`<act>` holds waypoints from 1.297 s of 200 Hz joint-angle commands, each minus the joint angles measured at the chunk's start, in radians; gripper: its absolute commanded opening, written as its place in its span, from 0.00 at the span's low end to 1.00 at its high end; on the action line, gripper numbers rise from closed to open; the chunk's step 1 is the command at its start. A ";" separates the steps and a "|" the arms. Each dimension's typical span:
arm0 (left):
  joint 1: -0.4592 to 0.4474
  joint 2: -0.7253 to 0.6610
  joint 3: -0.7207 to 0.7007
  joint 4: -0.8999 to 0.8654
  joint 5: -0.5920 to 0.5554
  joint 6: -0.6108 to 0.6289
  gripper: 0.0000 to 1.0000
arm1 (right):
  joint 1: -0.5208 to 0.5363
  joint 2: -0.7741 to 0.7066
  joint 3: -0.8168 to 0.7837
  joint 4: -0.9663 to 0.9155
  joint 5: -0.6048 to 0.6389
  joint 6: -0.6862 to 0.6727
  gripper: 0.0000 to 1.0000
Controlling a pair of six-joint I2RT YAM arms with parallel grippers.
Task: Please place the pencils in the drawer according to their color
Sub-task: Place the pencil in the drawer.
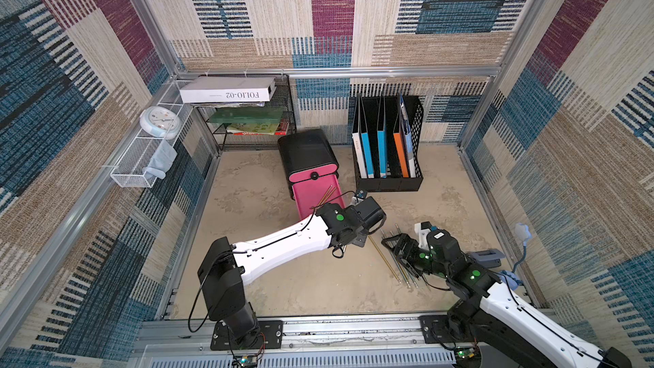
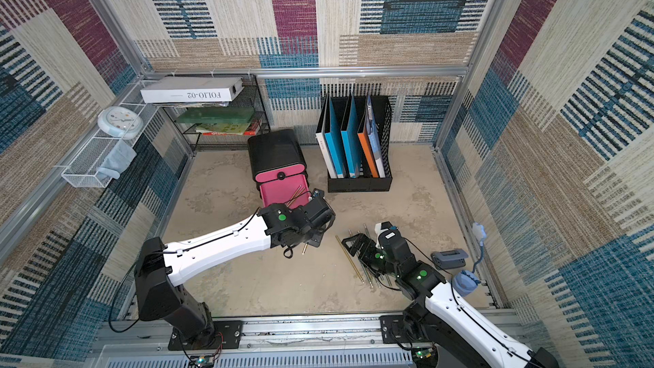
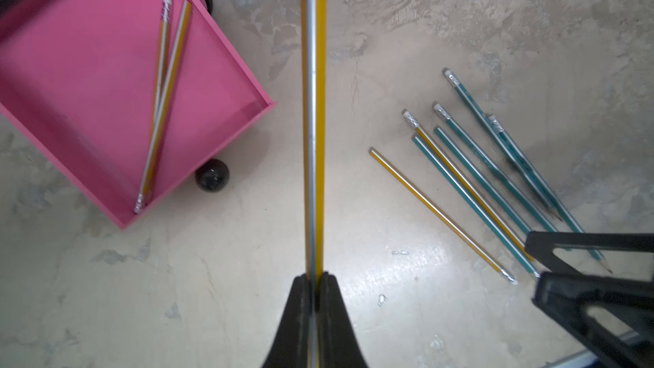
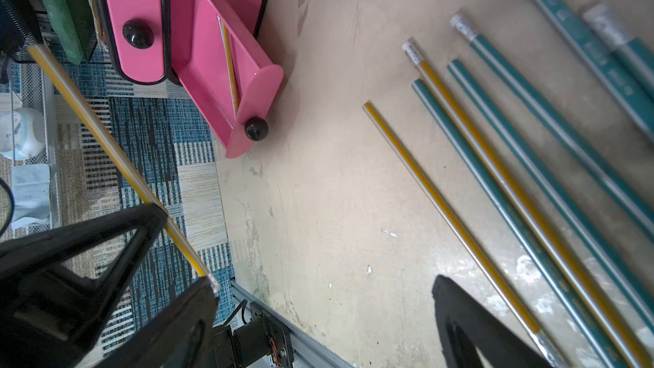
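One yellow pencil (image 3: pixel 313 100) pinched in left gripper (image 3: pixel 313 276)

The black left claw (image 3: pixel 313 276) pinches a yellow-gold pencil (image 3: pixel 313 100) with a silver stripe; beside it the drawer (image 3: pixel 88 76) is pink with a black knob (image 3: pixel 211 175) and holds two more yellow-gold pencils (image 3: pixel 164 100). Near the black right claw (image 1: pixel 393 251), teal-green and yellow-gold pencils (image 3: pixel 474 203), silver-banded at white eraser ends, lie on the mottled beige table (image 3: pixel 247 277)
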 commanded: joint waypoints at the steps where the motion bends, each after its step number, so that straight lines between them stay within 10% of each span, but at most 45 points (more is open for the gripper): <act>1: 0.036 -0.026 0.001 0.040 -0.049 0.184 0.00 | 0.000 0.015 0.007 0.063 -0.016 -0.014 0.99; 129: 0.332 -0.039 -0.030 0.220 0.035 0.598 0.00 | 0.000 0.048 -0.004 0.195 -0.036 0.034 0.99; 259: 0.402 0.118 -0.080 0.360 0.012 0.629 0.00 | 0.000 -0.001 -0.006 0.137 0.036 0.060 0.99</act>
